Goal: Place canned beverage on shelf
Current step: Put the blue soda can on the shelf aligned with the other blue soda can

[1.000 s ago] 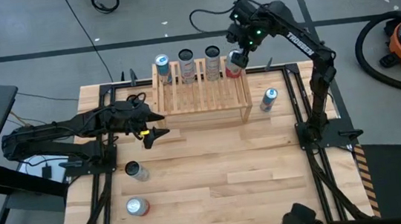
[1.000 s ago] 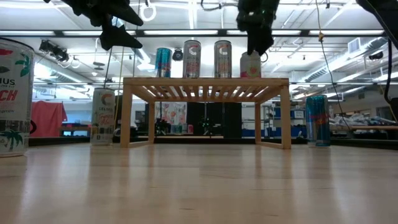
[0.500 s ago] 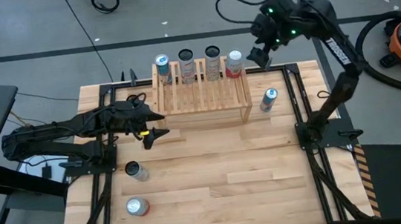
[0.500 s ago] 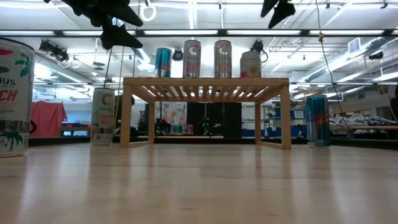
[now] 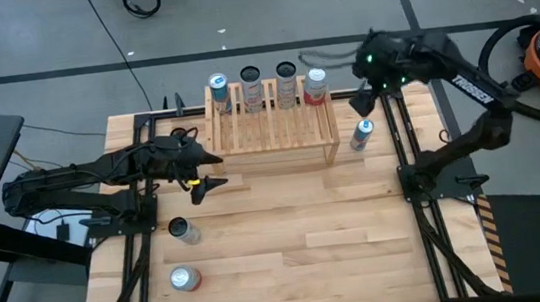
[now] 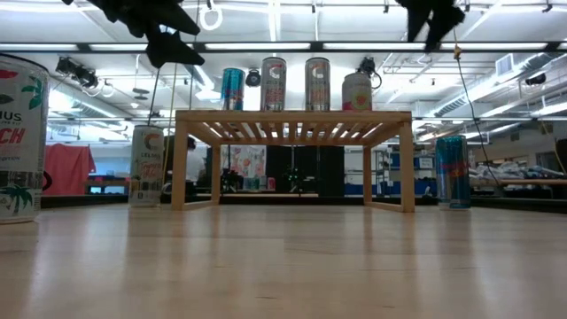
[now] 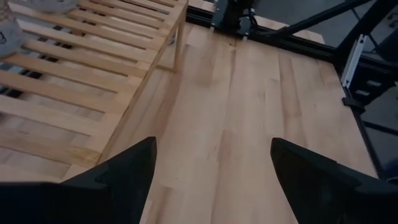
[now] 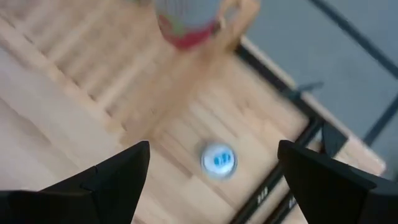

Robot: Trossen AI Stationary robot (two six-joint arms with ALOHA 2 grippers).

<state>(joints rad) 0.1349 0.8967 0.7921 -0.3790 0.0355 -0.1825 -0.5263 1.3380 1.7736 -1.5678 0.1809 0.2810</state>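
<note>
The slatted wooden shelf stands at the table's far side. Several cans stand upright in a row on its far tier, the pink-red can at the right end; it also shows in the low view. A blue can stands on the table right of the shelf. My right gripper is open and empty, high above the blue can. My left gripper is open and empty, above the table at the shelf's near left corner.
Two more cans stand on the table's near left part. Black frame rails run along the table's sides. The wide middle and near right of the plank top carry nothing.
My right gripper has left the pink-red can, which stays upright on the shelf's right end. It has risen, gone toward the table's right edge, then come toward the near side over the blue can.
</note>
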